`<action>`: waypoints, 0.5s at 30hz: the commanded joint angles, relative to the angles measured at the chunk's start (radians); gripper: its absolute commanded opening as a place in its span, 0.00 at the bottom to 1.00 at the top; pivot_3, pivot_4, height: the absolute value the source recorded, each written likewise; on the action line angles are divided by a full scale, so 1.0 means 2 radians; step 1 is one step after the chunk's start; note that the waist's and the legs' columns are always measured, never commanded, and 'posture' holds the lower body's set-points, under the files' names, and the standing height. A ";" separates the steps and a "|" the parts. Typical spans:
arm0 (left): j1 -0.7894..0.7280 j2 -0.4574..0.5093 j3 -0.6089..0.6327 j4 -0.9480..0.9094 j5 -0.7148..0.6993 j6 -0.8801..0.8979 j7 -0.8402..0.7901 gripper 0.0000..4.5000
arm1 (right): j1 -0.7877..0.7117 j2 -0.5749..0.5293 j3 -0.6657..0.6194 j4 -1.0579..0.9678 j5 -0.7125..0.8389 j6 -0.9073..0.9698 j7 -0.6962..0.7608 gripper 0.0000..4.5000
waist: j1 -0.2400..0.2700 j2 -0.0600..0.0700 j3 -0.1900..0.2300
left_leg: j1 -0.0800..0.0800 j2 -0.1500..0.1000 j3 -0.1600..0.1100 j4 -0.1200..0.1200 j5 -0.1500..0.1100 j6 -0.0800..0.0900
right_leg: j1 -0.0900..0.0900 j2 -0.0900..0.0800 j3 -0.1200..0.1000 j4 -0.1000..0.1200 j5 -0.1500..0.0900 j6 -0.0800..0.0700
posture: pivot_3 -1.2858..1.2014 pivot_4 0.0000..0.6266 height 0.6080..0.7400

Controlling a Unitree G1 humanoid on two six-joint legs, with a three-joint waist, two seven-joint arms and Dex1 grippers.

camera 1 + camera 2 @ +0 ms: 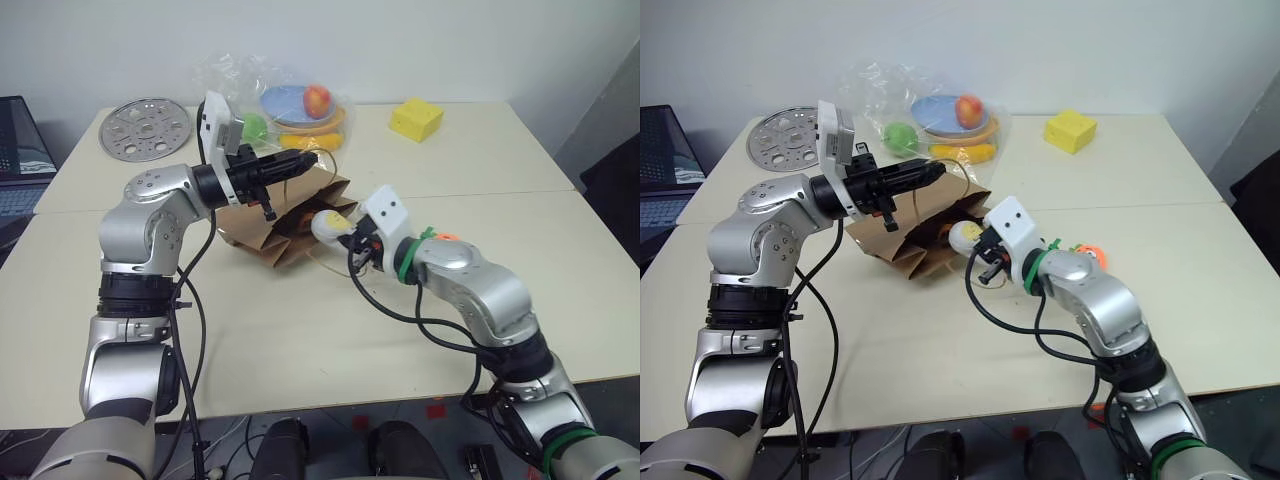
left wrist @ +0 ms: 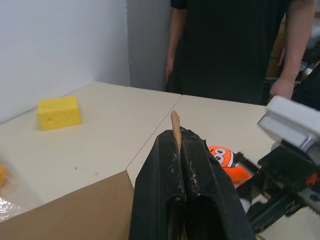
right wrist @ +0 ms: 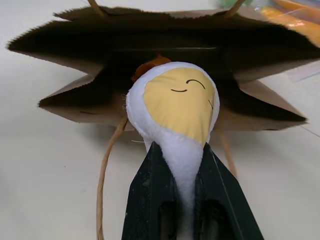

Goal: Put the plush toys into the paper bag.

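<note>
The white toy (image 3: 175, 107) is pinched by its tail end between the right gripper's (image 3: 186, 172) two black fingers, its yellow face turned up, and it hangs right at the mouth of the paper bag (image 1: 285, 222). The toy's head is just in front of the opening, level with the dark inside, with the gripper behind it on the side away from the bag. The bag lies on its side on the table (image 1: 300, 330), mouth gaping toward the right arm, one thin twine handle (image 3: 106, 165) trailing on the tabletop below the toy.

Up at the bag's top edge, the left gripper (image 2: 177, 145) is clenched on the upper twine handle, a bit of it sticking up between the closed fingers, so that lip is lifted off the table.

The orange carrot toy (image 2: 226, 161) lies on the table on the far side of the right arm from the bag, cartoon face showing, its green top by the arm's wrist.

Behind the bag sits a clear plastic bag of fruit (image 1: 930, 115), touching or nearly touching the bag's back. Further off from the bag, toward the table's far right corner, sits a yellow block (image 1: 416, 119). To the bag's far left lies a round metal plate with holes (image 1: 145, 128). A person in dark clothes (image 2: 230, 47) stands beyond the table's edge.
</note>
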 commanded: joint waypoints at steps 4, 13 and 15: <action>0.000 0.001 0.003 -0.044 -0.028 0.028 -0.004 0.00 | -0.029 0.053 0.003 0.065 -0.015 -0.038 -0.004 0.00 | 0.000 0.000 0.000 | 0.000 0.000 0.000 0.000 0.000 0.000 | 0.000 0.000 0.000 0.000 0.000 0.000 | 0.52 0.24 1.00; 0.009 0.004 0.008 -0.081 -0.074 0.085 -0.004 0.00 | -0.085 0.143 -0.052 0.223 -0.029 -0.107 -0.056 0.00 | -0.001 0.000 0.000 | 0.000 0.000 0.000 0.000 0.000 0.000 | -0.001 0.000 0.000 0.001 0.000 0.000 | 0.52 0.24 1.00; -0.004 0.000 0.022 -0.071 -0.088 0.095 0.005 0.00 | -0.082 0.154 -0.052 0.262 -0.040 -0.132 -0.064 0.00 | -0.001 0.000 0.000 | 0.000 0.000 0.000 0.000 0.000 0.000 | -0.001 0.000 0.000 0.001 0.000 0.000 | 0.52 0.24 1.00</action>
